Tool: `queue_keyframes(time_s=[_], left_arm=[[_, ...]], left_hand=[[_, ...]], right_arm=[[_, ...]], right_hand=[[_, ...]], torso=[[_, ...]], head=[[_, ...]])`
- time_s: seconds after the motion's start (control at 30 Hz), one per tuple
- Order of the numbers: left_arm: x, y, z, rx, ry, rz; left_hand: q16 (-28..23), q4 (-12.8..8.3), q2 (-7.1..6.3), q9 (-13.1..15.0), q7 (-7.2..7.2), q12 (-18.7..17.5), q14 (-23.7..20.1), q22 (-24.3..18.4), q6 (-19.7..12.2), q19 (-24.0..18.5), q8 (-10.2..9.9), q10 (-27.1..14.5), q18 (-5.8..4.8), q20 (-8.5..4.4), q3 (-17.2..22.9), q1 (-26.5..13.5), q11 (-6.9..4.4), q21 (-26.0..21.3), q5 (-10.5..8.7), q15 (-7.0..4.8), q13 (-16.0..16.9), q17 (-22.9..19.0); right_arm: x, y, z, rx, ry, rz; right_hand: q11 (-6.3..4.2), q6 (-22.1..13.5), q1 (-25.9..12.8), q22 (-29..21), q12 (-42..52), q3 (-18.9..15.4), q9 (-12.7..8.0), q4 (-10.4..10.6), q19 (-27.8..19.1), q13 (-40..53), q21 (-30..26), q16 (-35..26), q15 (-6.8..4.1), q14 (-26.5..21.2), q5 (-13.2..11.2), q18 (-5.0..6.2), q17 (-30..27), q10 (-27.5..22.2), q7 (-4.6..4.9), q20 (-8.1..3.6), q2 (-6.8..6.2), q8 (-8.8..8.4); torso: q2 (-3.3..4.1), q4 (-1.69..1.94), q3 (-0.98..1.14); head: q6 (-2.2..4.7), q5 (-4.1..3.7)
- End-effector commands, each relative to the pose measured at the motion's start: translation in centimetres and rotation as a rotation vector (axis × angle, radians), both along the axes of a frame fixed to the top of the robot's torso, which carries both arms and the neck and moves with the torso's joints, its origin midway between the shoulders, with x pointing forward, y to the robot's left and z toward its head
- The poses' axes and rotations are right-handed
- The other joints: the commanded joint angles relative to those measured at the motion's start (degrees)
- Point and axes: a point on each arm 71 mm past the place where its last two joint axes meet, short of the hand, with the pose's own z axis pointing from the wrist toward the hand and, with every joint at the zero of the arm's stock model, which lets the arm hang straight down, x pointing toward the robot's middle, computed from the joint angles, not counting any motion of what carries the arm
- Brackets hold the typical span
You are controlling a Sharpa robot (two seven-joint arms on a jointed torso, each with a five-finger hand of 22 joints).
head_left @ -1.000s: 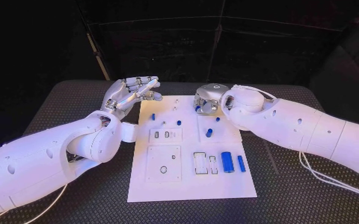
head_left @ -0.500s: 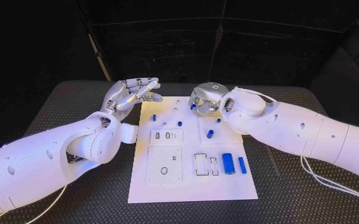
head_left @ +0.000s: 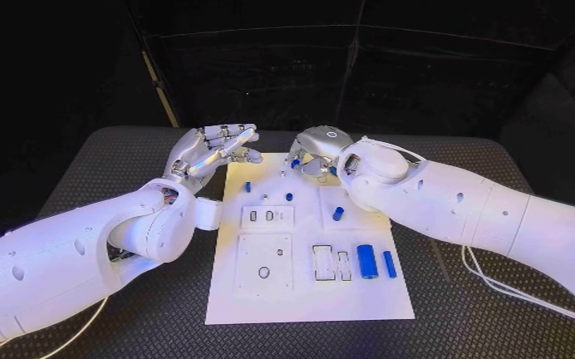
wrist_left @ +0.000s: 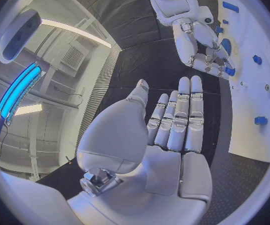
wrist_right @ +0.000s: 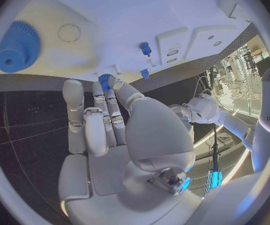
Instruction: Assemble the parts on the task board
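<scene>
The right robot hand has shifted leftward, pinching a small blue part at its fingertips.

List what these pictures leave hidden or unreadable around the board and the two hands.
- Head view: the right hand covers the far end of the white board; what lies under it is hidden.
- Right wrist view: a small blue part sits at the fingertips, but whether it is pinched is unclear.
- Head view: the small pegs are too small to tell seated from loose.
- Left wrist view: the left hand blocks the table beneath it.

Head cam overhead; wrist cams behind palms.
</scene>
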Motion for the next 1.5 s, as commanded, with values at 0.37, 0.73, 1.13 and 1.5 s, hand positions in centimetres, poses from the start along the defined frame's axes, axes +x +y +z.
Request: queue_keyframes(time_s=[0.37,0.73,1.13,1.5], left_arm=[[-0.3,-0.3,0.4,-0.006,-0.010,-0.021],[-0.3,-0.3,0.3,-0.006,-0.007,-0.024],[-0.1,-0.2,0.3,-0.005,-0.007,-0.020],[-0.1,-0.2,0.2,-0.004,-0.007,-0.018]], left_hand=[[-0.3,-0.4,0.36,-0.1,0.32,-0.4,0.1,-0.1,0.2,0.2,-0.2,-0.3,0.17,0.00,0.0,0.3,0.03,0.1,0.23,0.27,0.0,0.1],[-0.4,-0.5,0.36,-0.1,0.31,-0.5,0.0,-0.1,0.2,0.2,-0.3,-0.4,0.16,0.01,0.0,0.4,0.03,0.1,0.23,0.28,0.0,0.1],[-0.4,-0.5,0.36,-0.1,0.32,-0.5,0.0,-0.1,0.2,0.2,-0.3,-0.4,0.16,0.01,0.0,0.4,0.04,0.1,0.23,0.29,0.0,0.2],[-0.4,-0.5,0.36,-0.1,0.32,-0.5,0.0,-0.1,0.2,0.2,-0.3,-0.4,0.16,0.01,0.0,0.4,0.04,0.1,0.23,0.29,0.0,0.2]], right_arm=[[0.9,0.9,1.2,0.023,-0.082,0.003],[1.5,1.1,1.2,-0.005,-0.085,-0.018],[2.0,1.5,0.7,-0.035,-0.049,-0.024],[2.2,1.3,0.3,-0.061,-0.017,-0.035]], right_hand=[[0.29,-0.1,-0.3,0.1,0.0,0.7,-0.1,0.1,-0.2,0.0,0.4,0.3,0.36,2.9,0.3,-0.83,0.2,0.2,0.26,0.20,-0.51,-0.19],[0.29,0.0,-0.5,0.2,0.0,1.1,0.0,0.2,-0.3,0.1,0.6,0.4,0.39,2.9,0.0,-0.83,0.2,0.2,0.26,0.25,-0.70,-0.14],[0.29,0.0,-0.8,0.1,0.0,1.4,0.0,0.4,-0.4,0.1,0.6,0.5,0.40,2.9,-0.3,-0.81,0.2,0.2,0.23,0.28,-0.83,-0.15],[0.30,-0.1,-1.2,0.0,0.0,1.8,0.0,0.7,-0.6,0.1,0.6,0.4,0.43,2.9,-0.7,-0.77,-0.1,0.1,0.21,0.33,-1.16,-0.18]], torso=[[1.29,0.44,-0.31],[1.49,0.43,-0.37],[1.58,0.51,-0.36],[1.70,0.46,-0.33]], head=[[0.37,-0.32],[0.40,-0.30],[0.21,-0.18],[0.10,-0.14]])
